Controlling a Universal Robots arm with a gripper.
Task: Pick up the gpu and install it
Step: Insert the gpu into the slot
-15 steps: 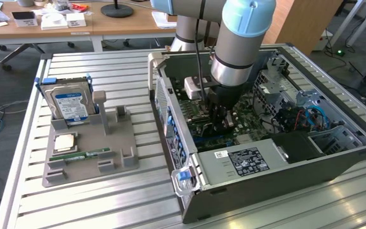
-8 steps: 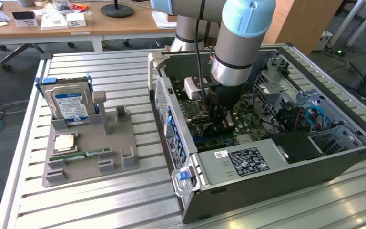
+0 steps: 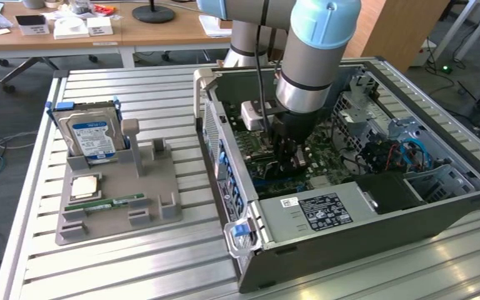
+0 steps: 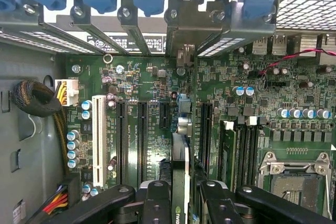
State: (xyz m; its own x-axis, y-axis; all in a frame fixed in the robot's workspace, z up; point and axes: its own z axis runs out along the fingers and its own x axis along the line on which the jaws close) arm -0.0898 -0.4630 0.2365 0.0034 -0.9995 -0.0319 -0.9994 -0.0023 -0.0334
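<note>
Down inside the case (image 3: 349,244), the claw (image 4: 185,195) grips the gpu (image 4: 180,163) edge-on over the board (image 4: 131,77); install step, I reckon, needing its edge square over a slot (image 4: 205,129).

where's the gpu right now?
Wrist view: the gpu stands edge-on in the gripper, inside the computer case, over the motherboard, at its expansion slots.
</note>
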